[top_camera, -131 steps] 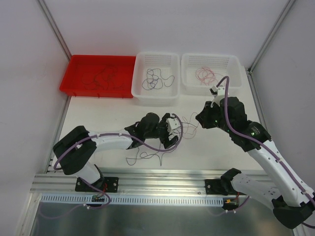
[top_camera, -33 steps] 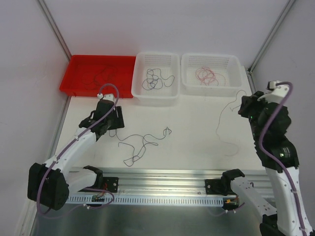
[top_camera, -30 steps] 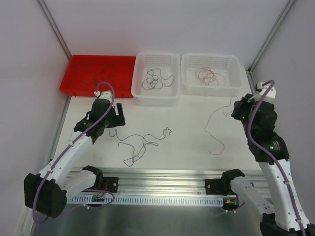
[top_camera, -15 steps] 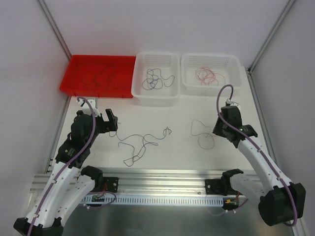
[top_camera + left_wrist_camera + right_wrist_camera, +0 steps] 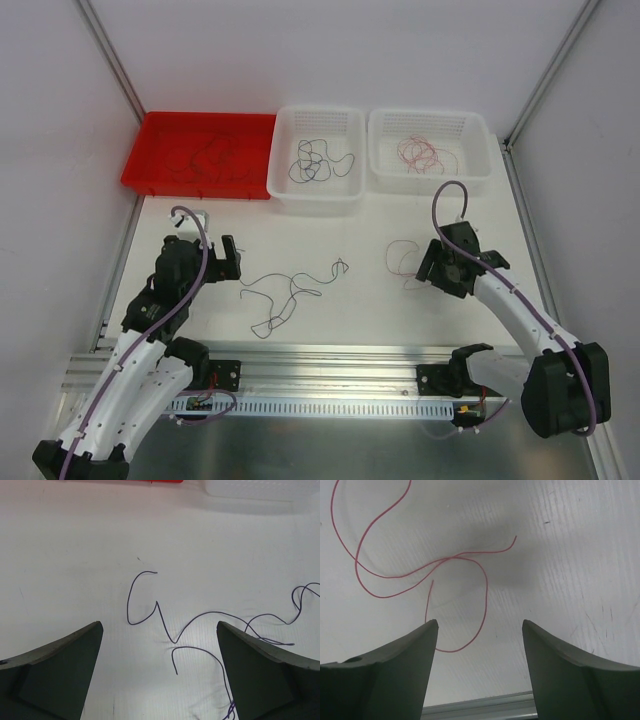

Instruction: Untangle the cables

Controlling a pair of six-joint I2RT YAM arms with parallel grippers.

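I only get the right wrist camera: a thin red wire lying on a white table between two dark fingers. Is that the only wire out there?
Observer: No. In front of the left arm's fingers, which stand wide open, a dark purple wire lies loose and curly on the table.
Operator: So where do the wires end up?
Observer: From above, three containers line the far edge of the table. A red tray holds dark wires, a white basket holds black wires, and a second white basket holds red wires.
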